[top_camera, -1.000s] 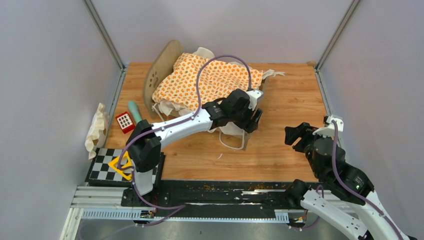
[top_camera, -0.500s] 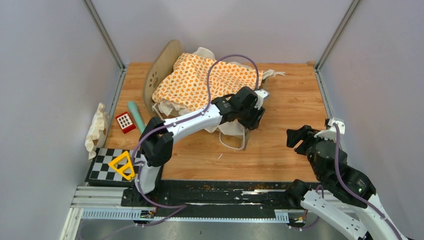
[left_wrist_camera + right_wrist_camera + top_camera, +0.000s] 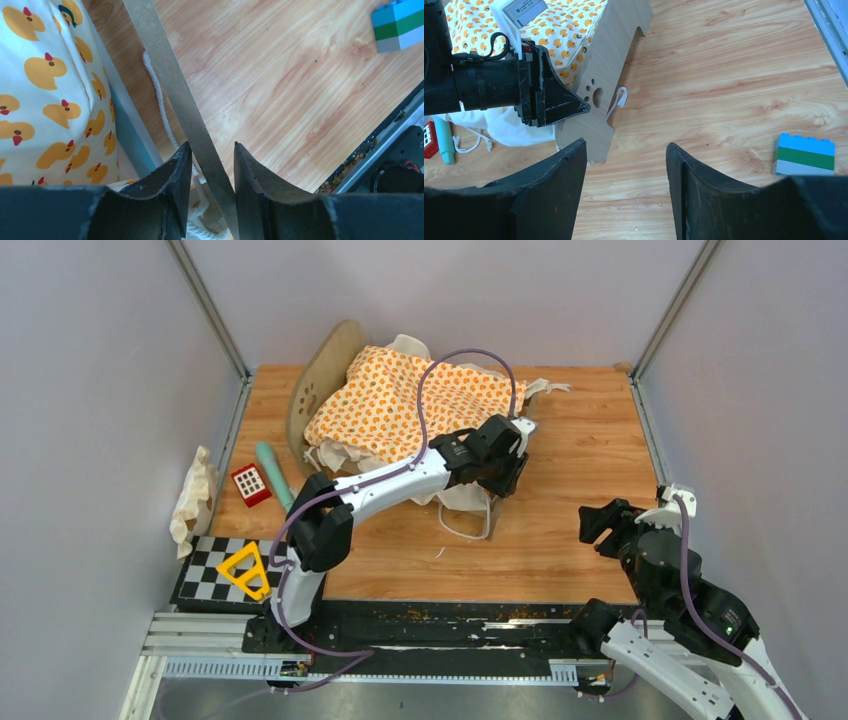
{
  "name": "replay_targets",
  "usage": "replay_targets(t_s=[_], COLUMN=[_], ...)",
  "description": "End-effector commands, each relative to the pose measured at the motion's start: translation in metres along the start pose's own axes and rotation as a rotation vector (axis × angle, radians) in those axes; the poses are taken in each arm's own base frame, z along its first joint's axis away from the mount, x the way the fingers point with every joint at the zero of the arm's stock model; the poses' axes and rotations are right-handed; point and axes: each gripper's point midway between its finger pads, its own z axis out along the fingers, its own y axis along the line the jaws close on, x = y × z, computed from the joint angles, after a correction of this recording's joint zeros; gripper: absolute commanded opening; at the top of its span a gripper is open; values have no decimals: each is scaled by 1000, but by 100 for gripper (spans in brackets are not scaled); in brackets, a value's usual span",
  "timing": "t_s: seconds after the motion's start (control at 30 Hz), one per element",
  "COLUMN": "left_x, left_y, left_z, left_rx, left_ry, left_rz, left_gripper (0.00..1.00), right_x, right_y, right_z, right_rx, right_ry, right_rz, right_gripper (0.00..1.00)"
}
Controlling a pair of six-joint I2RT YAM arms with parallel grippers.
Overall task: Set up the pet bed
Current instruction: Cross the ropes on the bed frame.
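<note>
The pet bed (image 3: 322, 380) stands at the back of the table, light wood, with an orange duck-print cushion (image 3: 420, 400) heaped over it. Its near end board (image 3: 610, 70) carries a paw-print mark. In the left wrist view that board's top edge (image 3: 165, 65) runs aslant between the fingers of my left gripper (image 3: 211, 150), which is shut on it, with a blue-white striped base and a white cord just beside it. From above, the left gripper (image 3: 505, 475) sits over that board's right end. My right gripper (image 3: 626, 147) hangs open and empty over bare wood, at the right (image 3: 600, 525).
A blue, green and grey block (image 3: 805, 155) lies on the table near the right gripper. On the left are a red-white block (image 3: 249, 482), a teal cylinder (image 3: 272, 470), a crumpled cloth (image 3: 192, 495) and a yellow triangle (image 3: 245, 570). White fabric (image 3: 460, 495) bunches under the left arm.
My left gripper has stayed at the near end board and its jaws have narrowed around it. The right arm has hardly moved.
</note>
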Motion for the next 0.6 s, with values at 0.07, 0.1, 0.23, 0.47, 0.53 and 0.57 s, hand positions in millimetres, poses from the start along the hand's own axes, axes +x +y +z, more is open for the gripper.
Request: replay_targets(t_s=[0.07,0.1,0.23,0.47,0.53,0.57], left_x=[-2,0,4,10,12,12], left_y=[1,2,4,7,8,8], left_z=[12,15,23,28,28,27], left_rx=[-89,-99,-129,-139,-137,-134], left_ry=[-63,-62,-47,-30,-24,-23], left_rz=[-32,-34,-35,-13,6,17], left_gripper=[31,31,32,17,1,0], right_x=[-4,-3,-1,2,4,6], right_y=[2,1,1,3,4,5], right_z=[-4,-3,-2,1,4,5], right_rx=[-13,-12,-10,-8,-7,-8], right_ry=[10,12,15,20,21,21], right_rz=[-32,-34,-30,-28,-26,-23], right_gripper=[59,59,59,59,59,59])
